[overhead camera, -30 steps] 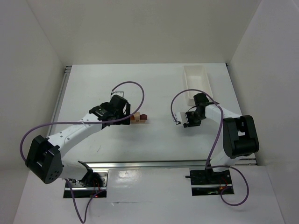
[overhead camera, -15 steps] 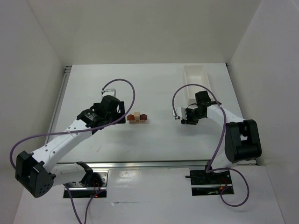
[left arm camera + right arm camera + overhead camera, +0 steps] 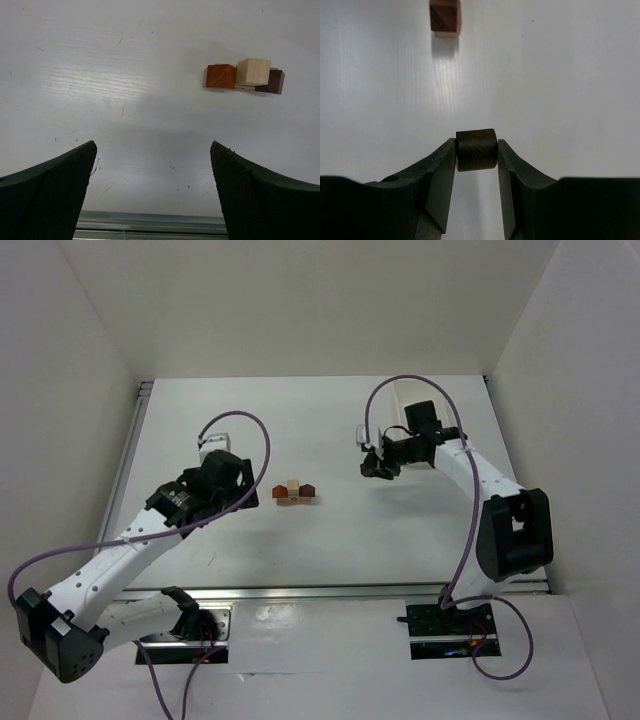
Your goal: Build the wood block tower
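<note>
Both arms have shifted over the last second: the left arm has drawn back toward its base, its left gripper [image 3: 152, 150] spread wide and empty, while the right gripper [image 3: 476, 156] has swung leftward and farther out, jaws narrowed on a small dark brown block [image 3: 476, 148]. The wood block tower [image 3: 294, 492] sits mid-table between the 2 arms, showing 3 cubes: orange, pale, dark. Such pieces look light, rigid and smooth, probably easily nudged; pinch flat opposite faces squarely
</note>
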You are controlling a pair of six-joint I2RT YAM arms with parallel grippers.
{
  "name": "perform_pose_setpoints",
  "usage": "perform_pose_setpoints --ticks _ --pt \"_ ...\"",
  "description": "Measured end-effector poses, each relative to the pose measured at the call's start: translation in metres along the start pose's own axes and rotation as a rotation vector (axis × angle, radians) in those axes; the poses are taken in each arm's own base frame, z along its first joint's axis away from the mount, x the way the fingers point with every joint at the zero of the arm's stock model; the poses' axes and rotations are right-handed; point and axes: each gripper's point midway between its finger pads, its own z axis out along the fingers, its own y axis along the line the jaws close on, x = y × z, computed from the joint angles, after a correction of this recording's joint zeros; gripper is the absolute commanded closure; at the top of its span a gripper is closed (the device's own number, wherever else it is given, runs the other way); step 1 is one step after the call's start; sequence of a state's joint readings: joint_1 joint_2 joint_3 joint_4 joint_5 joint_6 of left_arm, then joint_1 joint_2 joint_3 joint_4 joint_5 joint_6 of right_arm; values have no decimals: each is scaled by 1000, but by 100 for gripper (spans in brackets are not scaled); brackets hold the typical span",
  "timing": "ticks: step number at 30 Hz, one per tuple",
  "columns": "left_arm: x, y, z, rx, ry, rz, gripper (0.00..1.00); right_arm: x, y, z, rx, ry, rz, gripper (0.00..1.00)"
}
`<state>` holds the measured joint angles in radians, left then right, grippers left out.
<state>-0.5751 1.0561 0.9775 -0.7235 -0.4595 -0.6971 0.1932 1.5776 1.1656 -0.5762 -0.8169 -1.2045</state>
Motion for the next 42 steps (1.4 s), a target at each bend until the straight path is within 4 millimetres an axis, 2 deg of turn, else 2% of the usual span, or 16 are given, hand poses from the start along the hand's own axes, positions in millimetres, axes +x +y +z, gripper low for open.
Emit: perform_pose_setpoints --ticks 3,8,14,19,26,32,42 --pt "0 3 -4 -3 -3 -15 0 -19 13 16 -53 -18 0 100" --pt "-1 5 -9 -3 -11 -39 0 -53 11 48 -96 -13 -58 100" --pt "-2 12 -12 -42 -10 -59 0 -64 16 84 -121 47 -84 100" --pt "-8 18 -14 -89 -22 -74 0 -71 17 105 -93 117 -105 100" --pt "-8 20 -15 -107 -22 -96 0 -104 33 134 -77 156 -192 100" --pt "-10 17 -16 -91 -28 -100 0 -109 42 155 -83 198 -228 100" --pt "-15 16 -27 -34 -70 -135 0 -101 35 164 -64 250 -227 100"
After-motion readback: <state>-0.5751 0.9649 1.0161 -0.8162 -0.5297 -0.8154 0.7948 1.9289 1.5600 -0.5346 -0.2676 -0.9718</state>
